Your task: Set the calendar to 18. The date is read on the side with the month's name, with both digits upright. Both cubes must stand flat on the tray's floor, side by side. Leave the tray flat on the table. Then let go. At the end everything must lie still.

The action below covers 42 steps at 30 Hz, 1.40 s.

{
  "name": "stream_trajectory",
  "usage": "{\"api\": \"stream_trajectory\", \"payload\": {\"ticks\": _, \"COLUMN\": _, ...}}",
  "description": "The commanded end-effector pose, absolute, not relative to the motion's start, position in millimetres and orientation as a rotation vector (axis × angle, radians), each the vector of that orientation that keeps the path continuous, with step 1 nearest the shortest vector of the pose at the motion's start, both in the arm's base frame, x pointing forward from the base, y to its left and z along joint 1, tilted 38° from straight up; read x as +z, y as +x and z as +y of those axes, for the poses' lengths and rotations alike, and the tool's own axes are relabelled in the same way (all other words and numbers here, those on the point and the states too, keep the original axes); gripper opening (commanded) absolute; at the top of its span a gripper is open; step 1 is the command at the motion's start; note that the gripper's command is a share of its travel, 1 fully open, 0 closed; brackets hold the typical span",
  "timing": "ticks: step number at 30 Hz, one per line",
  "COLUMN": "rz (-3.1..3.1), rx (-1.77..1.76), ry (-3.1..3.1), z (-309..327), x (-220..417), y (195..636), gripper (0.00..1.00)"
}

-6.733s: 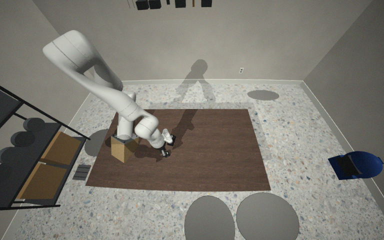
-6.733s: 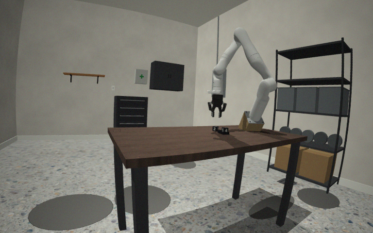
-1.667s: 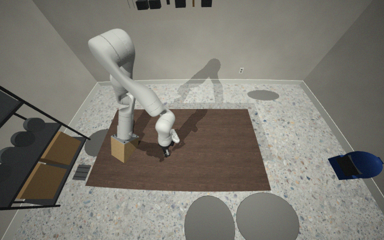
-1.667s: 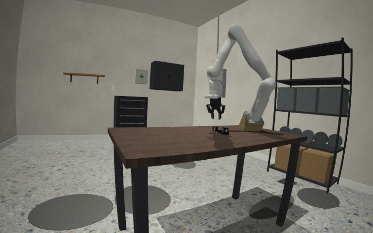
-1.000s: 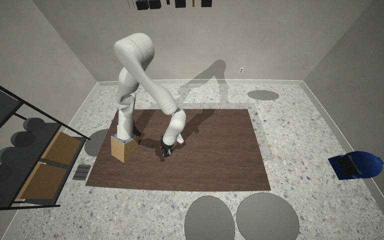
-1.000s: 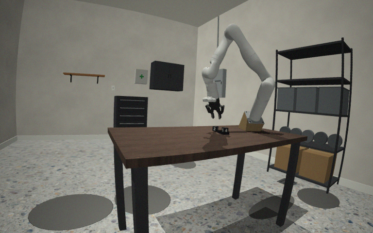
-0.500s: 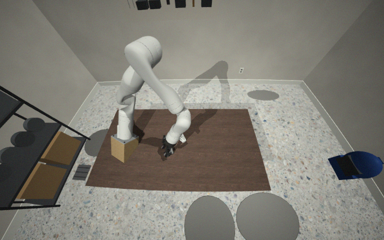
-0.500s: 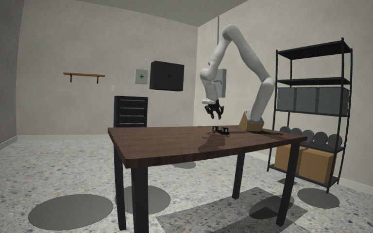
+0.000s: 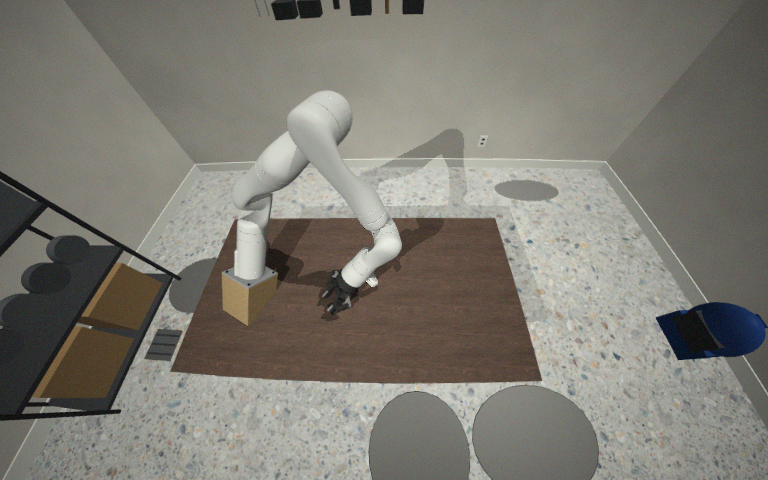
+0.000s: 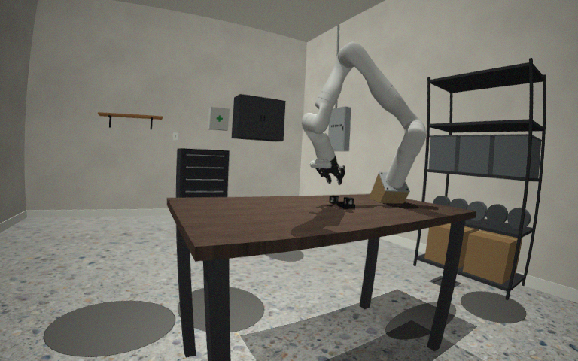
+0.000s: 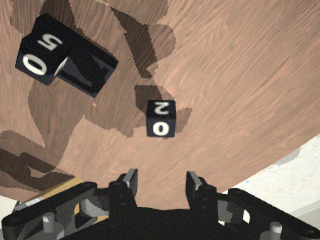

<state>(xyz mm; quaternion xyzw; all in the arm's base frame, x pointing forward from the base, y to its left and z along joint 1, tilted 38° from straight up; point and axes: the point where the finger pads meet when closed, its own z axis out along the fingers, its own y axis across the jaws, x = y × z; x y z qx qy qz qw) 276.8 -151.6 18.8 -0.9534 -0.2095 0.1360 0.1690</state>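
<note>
A small black cube [image 11: 160,119] lies alone on the wooden table, showing a 2 on one face and a 0 on another; it also shows in the exterior view [image 10: 334,198]. The black tray [image 11: 90,68] lies beside it and holds the second cube [image 11: 42,51] at one end, with faces reading 5 and 0. The tray also shows in the exterior view [image 10: 348,202]. My gripper [image 11: 161,180] hangs well above the table, over the loose cube, half open with nothing between the fingers. In the top view the gripper [image 9: 338,298] hides both cubes. The month's name is not readable.
The arm's tan base block [image 9: 249,294] stands on the table near the tray. A black shelf rack [image 10: 482,170] with boxes stands beyond the table's end. The table's edge [image 11: 280,160] lies well away from the loose cube in the wrist view.
</note>
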Motion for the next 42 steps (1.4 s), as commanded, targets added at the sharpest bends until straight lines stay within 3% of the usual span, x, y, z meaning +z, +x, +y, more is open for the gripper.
{"api": "stream_trajectory", "payload": {"ticks": 1, "rz": -0.628, "rx": 0.412, "ry": -2.706, "z": -146, "x": 18, "y": 283, "gripper": 0.48}}
{"api": "stream_trajectory", "payload": {"ticks": 42, "rz": -0.629, "rx": 0.418, "ry": -2.706, "z": -136, "x": 3, "y": 290, "gripper": 0.48}}
